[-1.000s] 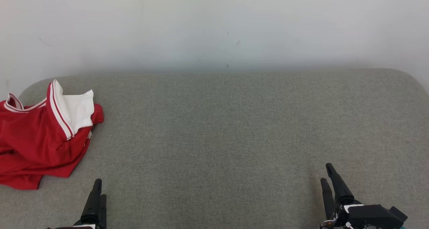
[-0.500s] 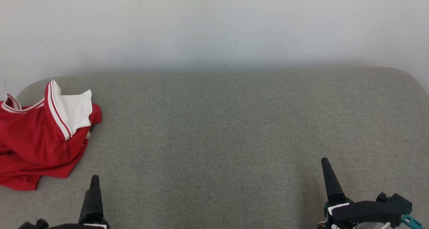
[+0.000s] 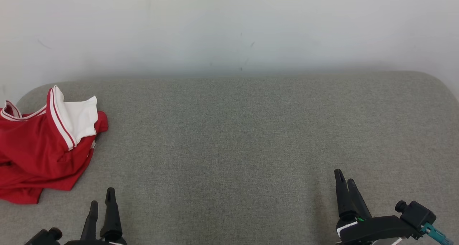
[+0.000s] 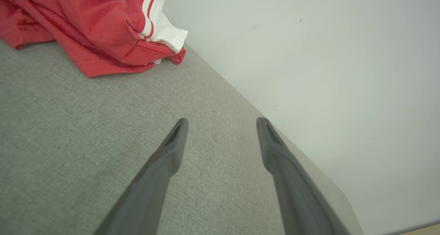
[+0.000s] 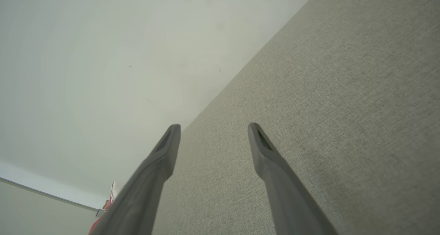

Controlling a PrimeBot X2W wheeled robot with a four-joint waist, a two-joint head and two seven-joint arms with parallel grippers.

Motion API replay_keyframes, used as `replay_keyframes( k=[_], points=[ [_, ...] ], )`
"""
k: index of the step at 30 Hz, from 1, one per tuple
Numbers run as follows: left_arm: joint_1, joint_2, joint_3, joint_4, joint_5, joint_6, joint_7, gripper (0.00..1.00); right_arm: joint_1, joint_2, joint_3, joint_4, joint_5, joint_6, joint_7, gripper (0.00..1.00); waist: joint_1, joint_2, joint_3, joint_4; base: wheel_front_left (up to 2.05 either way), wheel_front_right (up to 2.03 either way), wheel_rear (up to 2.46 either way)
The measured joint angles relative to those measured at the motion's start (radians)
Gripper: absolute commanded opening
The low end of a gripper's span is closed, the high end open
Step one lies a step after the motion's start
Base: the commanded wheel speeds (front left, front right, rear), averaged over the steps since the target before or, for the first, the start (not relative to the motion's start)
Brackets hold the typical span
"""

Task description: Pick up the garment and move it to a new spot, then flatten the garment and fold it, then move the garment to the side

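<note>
Red garment [image 3: 39, 155] crumpled at far left of grey surface [image 3: 229, 137] — left tool [image 3: 102, 196] and right tool [image 3: 344, 175] both spread apart, empty.

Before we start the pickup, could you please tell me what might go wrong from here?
The crumpled red garment with white trim lies near the left edge of the grey fabric cushion, so a pull might drag it off. Its layers overlap; the open left gripper may pinch only one fold.
</note>
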Motion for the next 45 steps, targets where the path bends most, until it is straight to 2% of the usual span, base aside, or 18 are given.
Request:
replay_keyframes(
  k=[14, 45],
  points=[
    [0.006, 0.004, -0.019, -0.003, 0.206, 0.024, -0.042, 1.00, 0.004, 0.000, 0.026, 0.005, -0.235, 0.000, -0.041, 1.00, 0.0001, 0.0000, 0.002, 0.002, 0.00, 0.00, 0.00],
    [0.023, 0.016, -0.036, -0.021, 0.519, 0.035, -0.118, 1.00, 0.012, 0.000, 0.047, 0.012, -0.546, 0.000, -0.119, 1.00, 0.0000, 0.0001, 0.007, -0.002, 0.00, 0.00, 0.00]
  ],
)
